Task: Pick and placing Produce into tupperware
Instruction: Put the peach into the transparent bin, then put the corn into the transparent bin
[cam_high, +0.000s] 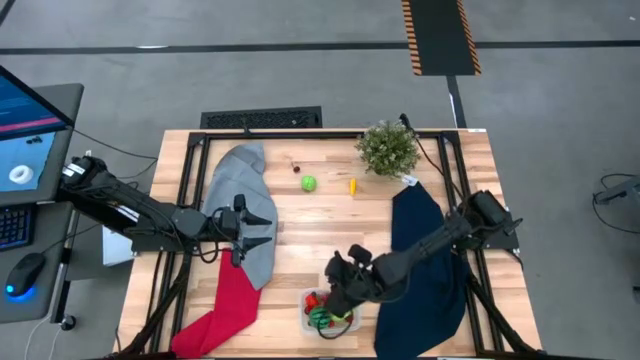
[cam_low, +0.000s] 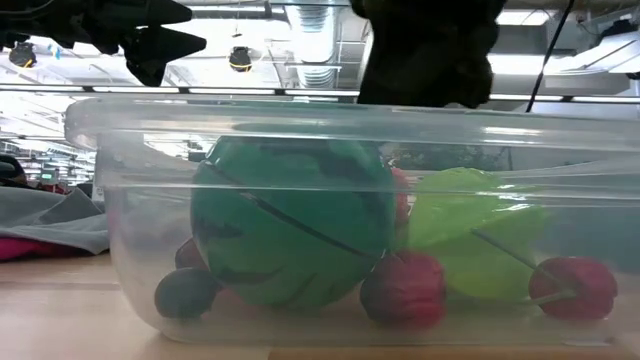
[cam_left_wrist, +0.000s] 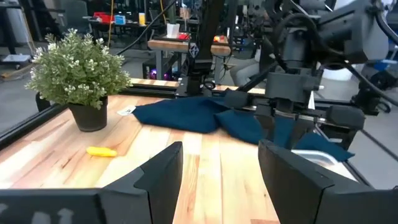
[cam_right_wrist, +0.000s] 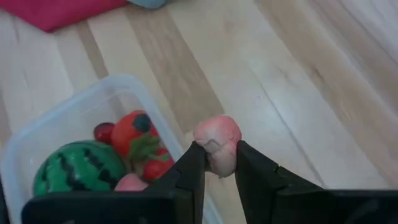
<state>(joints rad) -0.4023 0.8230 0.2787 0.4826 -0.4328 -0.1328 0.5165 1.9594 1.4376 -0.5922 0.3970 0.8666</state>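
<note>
The clear tupperware (cam_high: 306, 299) sits near the table's near edge. It holds a striped melon ball (cam_right_wrist: 78, 168), a red fruit (cam_right_wrist: 138, 138), a light green piece (cam_low: 470, 235) and red cherries (cam_low: 405, 290). My right gripper (cam_right_wrist: 217, 155) hovers just beyond the container's far rim, shut on a small pink toy fruit (cam_right_wrist: 216, 134). A green fruit (cam_high: 308, 183), a yellow piece (cam_high: 352, 185) and a tiny brown-red piece (cam_high: 296, 167) lie on the far part of the table. My left gripper (cam_high: 262, 228) waits open above the grey cloth (cam_high: 245, 195). My right gripper pinches the pink toy fruit's lower part (cam_right_wrist: 219, 163) between its two fingers, near their free ends. The fruit's rounded top (cam_right_wrist: 217, 127) sticks out past the fingertips. The fruit is lifted clear, over the wood beside the tupperware rim (cam_right_wrist: 118, 84).
A potted plant (cam_high: 388, 148) stands at the far right. A dark blue cloth (cam_high: 425, 250) lies under the right arm, and a red cloth (cam_high: 225, 305) lies at the near left beside the grey one. Bare wood shows in the middle of the table.
</note>
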